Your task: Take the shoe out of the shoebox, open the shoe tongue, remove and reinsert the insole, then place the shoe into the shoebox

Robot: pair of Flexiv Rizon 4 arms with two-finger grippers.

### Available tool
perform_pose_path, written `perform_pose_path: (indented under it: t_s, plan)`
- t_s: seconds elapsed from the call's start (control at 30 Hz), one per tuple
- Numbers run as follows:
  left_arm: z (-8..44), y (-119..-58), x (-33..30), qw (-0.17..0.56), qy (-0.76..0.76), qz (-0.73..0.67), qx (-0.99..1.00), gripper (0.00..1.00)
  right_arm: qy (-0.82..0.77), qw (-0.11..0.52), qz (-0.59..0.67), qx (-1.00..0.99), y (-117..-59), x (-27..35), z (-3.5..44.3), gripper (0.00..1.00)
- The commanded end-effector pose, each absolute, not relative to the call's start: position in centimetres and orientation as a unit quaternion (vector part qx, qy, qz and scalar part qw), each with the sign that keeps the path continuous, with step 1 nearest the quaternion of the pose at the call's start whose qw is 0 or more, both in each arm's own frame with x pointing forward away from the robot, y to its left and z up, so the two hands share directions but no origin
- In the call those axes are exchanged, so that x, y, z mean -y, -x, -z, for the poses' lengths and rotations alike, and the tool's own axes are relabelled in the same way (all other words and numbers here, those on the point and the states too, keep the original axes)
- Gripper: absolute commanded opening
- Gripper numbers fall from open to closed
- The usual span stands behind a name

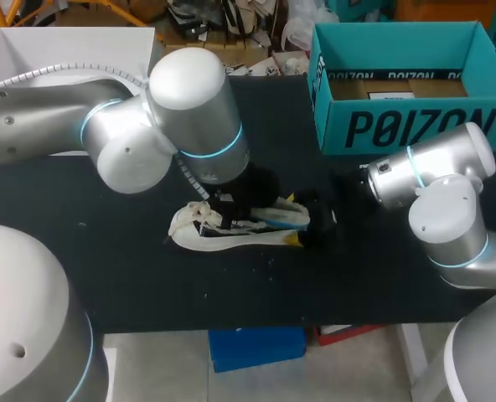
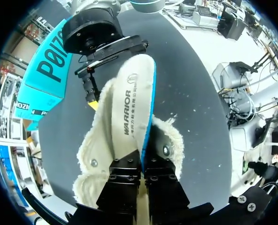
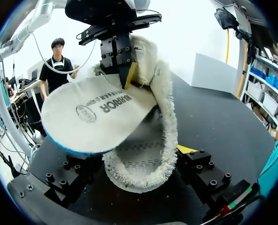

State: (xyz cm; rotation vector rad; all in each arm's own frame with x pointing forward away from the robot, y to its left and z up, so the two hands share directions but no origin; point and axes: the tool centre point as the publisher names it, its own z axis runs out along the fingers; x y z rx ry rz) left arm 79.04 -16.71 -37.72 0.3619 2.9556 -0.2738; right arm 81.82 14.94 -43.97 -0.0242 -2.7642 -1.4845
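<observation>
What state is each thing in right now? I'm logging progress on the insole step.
shoe: out of the box, lying on the table
insole: raised out of the shoe, held over its opening
shoebox: open, no shoe inside
left tool: shut on the insole
right tool: shut on the shoe

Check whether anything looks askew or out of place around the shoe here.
Only the insole stands out: it sits tilted, partly out of the fleece-lined shoe, pinched by the left gripper. That fits the insole step, so it is no fault. Nothing looks spilled or damaged.
</observation>
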Motion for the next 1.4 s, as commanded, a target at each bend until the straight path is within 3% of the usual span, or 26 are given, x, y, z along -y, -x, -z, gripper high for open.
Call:
perform_pose_path:
  t_s: [0.03, 0.43, 0.57, 0.7, 1.2, 1.4]
  plan:
    - [37.2, -78.6, 16.1, 0.08, -0.121, 0.093, -0.985, 0.0, 0.009, 0.002, 0.472, 0.881, -82.0, -15.1, 44.5, 0.0]
    - [38.8, -79.3, 17.6, 0.078, -0.132, 0.093, -0.984, 0.02, 0.009, 0.002, 0.472, 0.881, -82.0, -15.1, 44.5, 0.0]
    - [38.8, -78.7, 18.0, 0.103, -0.171, 0.105, -0.974, 0.24, 0.009, 0.002, 0.472, 0.881, -82.0, -15.1, 44.5, 0.0]
    - [38.6, -78.3, 18.3, 0.119, -0.192, 0.111, -0.968, 0.33, 0.009, 0.002, 0.472, 0.881, -82.0, -15.1, 44.5, 0.0]
    - [38.7, -79.3, 20.7, 0.142, -0.208, 0.136, -0.958, 0.21, 0.009, 0.002, 0.472, 0.881, -82.0, -15.1, 44.5, 0.0]
    - [38.4, -79.6, 22.2, 0.148, -0.218, 0.15, -0.953, 0.22, 0.009, 0.002, 0.472, 0.881, -82.0, -15.1, 44.5, 0.0]
